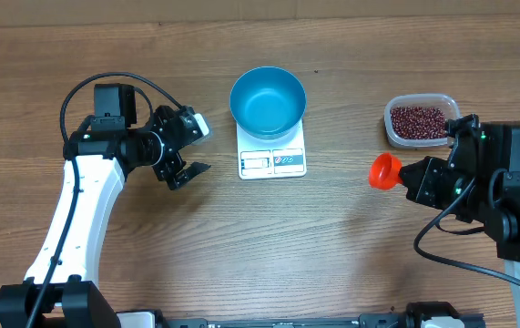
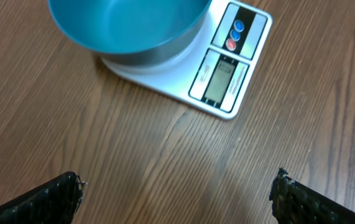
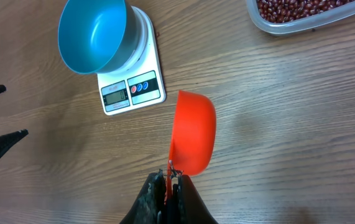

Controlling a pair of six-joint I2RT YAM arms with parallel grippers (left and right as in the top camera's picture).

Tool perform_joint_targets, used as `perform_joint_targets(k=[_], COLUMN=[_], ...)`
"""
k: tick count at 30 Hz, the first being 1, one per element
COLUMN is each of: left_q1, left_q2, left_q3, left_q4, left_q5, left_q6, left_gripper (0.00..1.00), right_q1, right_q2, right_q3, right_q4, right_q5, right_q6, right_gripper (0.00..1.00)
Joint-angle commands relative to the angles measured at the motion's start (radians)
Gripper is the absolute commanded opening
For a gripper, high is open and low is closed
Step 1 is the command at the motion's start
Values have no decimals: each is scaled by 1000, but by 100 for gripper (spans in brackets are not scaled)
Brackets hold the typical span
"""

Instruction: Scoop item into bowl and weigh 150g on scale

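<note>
Now, beans [image 1: 419,120]: far right, in clear tub [image 1: 414,144]; small, hard, loose, quick to roll, so best lifted by scoop.
Right gripper [image 3: 170,180]: clamped shut on orange scoop [image 3: 193,134] handle; cup looks empty.
Bowl [image 1: 268,100]: blue, empty, on white scale [image 1: 273,162], centre.
Left gripper [image 2: 177,193]: spread wide, empty, left of scale.
</note>
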Motion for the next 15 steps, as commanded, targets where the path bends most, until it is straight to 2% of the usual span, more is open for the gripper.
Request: perform_joint_targets(k=[1, 13, 15], left_q1=[-8, -8, -8], left_q2=[8, 8, 8], left_q3=[22, 22, 22], left_q4=[1, 1, 11], left_q5=[-43, -42, 17], left_q6=[23, 23, 23], left_gripper=[100, 99, 100], right_q1=[-4, -4, -3], right_q2=[-5, -5, -5], right_q3=[20, 20, 20], right_q4=[5, 5, 5], right_q5=[4, 4, 4], right_q6=[-5, -5, -5], right_gripper=[4, 4, 4])
